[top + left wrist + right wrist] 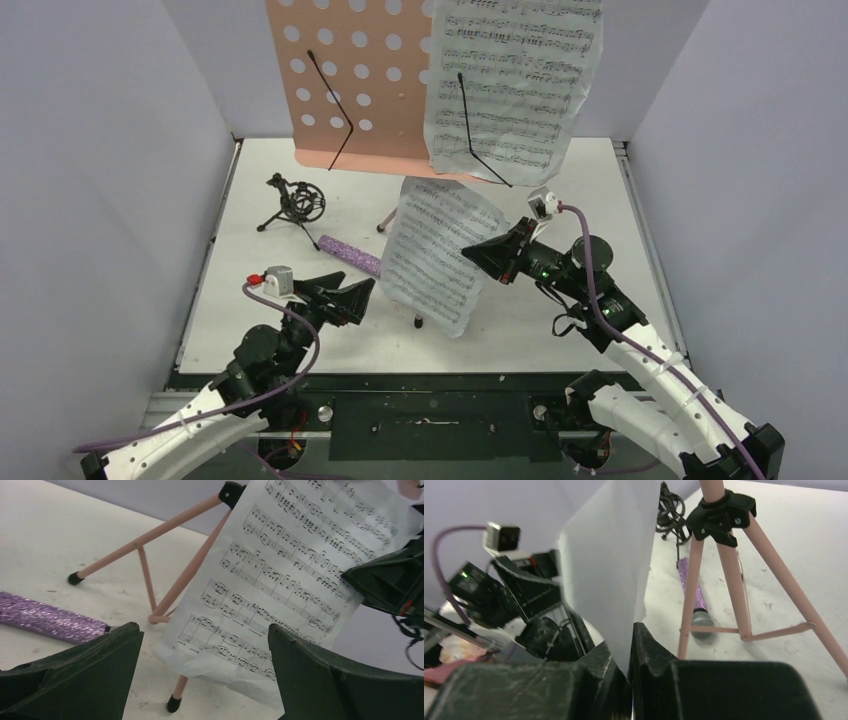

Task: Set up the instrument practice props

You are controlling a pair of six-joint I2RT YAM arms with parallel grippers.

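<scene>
The pink music stand holds its perforated desk (350,80) high at the back, its tripod legs (150,535) on the table. One sheet-music page (515,80) rests on the desk's right half. A second page (435,255) hangs in the air in front of the stand, and my right gripper (472,254) is shut on its right edge (609,565). My left gripper (205,670) stands open just left of that page's lower corner, touching nothing. The purple glitter microphone (350,255) lies flat on the table, its grey head (702,620) under the stand. The black mic holder (295,203) stands at the back left.
White walls close in the table on the left, the right and the back. The stand's legs (734,575) spread across the middle of the table. The left arm (519,590) sits close behind the held page in the right wrist view.
</scene>
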